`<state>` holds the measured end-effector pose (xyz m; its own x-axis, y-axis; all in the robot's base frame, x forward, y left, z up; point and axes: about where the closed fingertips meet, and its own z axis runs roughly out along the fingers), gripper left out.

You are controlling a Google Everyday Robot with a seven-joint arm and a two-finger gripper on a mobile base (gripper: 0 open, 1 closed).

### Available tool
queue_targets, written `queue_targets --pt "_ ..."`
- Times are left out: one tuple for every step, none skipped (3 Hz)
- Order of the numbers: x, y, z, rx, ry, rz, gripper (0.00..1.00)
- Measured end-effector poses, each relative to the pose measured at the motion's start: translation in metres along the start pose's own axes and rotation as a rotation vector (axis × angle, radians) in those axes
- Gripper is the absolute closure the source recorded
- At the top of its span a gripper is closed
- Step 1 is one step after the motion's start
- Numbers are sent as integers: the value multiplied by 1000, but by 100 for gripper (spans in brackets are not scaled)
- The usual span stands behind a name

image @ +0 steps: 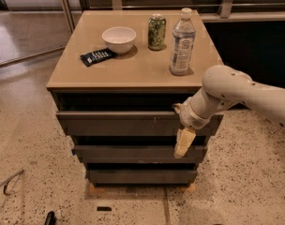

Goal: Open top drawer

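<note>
The top drawer (114, 123) is the widest dark grey-brown front of the three, just under the tan cabinet top, with small pale scratches right of centre. A dark gap shows between its upper edge and the cabinet top. My gripper (182, 128), at the end of the white arm that comes in from the right, sits against the right end of this drawer front. Its upper part is at the drawer's top edge. A pale cream part hangs down over the gap above the middle drawer (133, 153).
On the cabinet top (133, 71) stand a white bowl (119, 39), a green can (156, 32), a clear water bottle (182, 43) and a dark snack packet (97, 56). The bottom drawer (142, 176) is the narrowest. Speckled floor lies all around, with a dark wall at the right.
</note>
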<state>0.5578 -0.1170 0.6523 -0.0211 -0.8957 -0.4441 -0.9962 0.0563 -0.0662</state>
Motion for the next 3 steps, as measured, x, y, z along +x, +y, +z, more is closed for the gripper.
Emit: queue_targets --pt "0 15 -3 -51 -3 7 0" --pt "0 22 -5 -72 -3 8 0" --pt "-2 41 -17 -107 -14 10 0"
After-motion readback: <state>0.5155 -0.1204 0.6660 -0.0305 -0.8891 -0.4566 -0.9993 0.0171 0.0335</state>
